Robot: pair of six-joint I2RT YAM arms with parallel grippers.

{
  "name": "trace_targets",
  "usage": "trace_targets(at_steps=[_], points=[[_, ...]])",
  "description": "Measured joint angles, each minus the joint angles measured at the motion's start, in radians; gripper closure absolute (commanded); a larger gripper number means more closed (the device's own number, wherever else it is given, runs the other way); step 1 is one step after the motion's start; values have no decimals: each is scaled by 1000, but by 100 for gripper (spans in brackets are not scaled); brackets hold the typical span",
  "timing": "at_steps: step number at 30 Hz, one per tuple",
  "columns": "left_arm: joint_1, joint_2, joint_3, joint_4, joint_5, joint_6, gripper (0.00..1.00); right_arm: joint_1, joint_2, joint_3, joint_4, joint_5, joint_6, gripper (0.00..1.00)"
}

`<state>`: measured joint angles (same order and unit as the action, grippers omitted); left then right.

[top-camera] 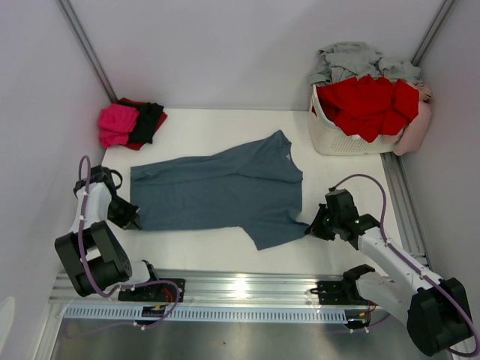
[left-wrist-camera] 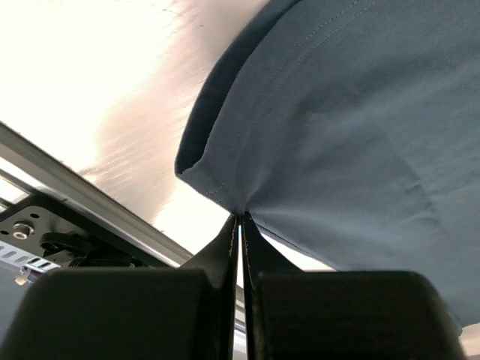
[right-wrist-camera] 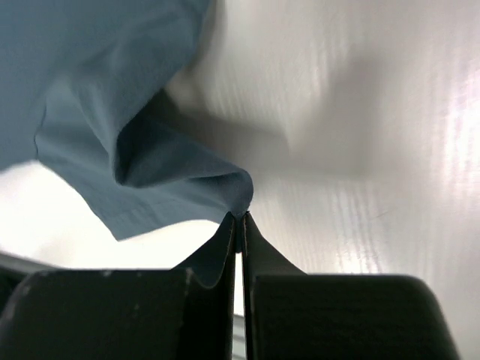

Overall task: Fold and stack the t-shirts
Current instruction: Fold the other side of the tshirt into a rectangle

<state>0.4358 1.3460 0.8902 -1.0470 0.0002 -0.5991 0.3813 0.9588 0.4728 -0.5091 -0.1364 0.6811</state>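
Observation:
A slate blue-grey t-shirt (top-camera: pixel 221 187) lies spread on the white table, neck toward the right. My left gripper (top-camera: pixel 133 222) is shut on its near-left hem corner; the left wrist view shows the cloth (left-wrist-camera: pixel 337 127) pinched at the fingertips (left-wrist-camera: pixel 241 219). My right gripper (top-camera: pixel 311 227) is shut on the shirt's near-right sleeve edge; the right wrist view shows the fold (right-wrist-camera: pixel 150 157) pinched at the tips (right-wrist-camera: pixel 241 217). Folded magenta-pink (top-camera: pixel 118 122), black (top-camera: pixel 148 121) and red shirts lie at the back left.
A white lattice basket (top-camera: pixel 337 135) at the back right holds red shirts (top-camera: pixel 371 105), pale grey cloth (top-camera: pixel 360 60) and a pinkish piece hanging over its right side (top-camera: pixel 416 127). Metal rails run along the near edge (top-camera: pixel 240 289) and right side.

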Motion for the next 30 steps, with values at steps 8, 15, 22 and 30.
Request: trace_targets(at_steps=[8, 15, 22, 30], points=[[2, -32, 0, -15, -25, -5, 99, -40, -64, 32, -57, 106, 23, 100], [2, -57, 4, -10, -15, -33, 99, -43, -86, 106, -74, 160, 44, 100], [-1, -79, 36, 35, 32, -82, 99, -47, -58, 232, -34, 200, 45, 100], [-48, 35, 112, 100, 58, -136, 100, -49, 132, 351, 92, 201, 48, 100]])
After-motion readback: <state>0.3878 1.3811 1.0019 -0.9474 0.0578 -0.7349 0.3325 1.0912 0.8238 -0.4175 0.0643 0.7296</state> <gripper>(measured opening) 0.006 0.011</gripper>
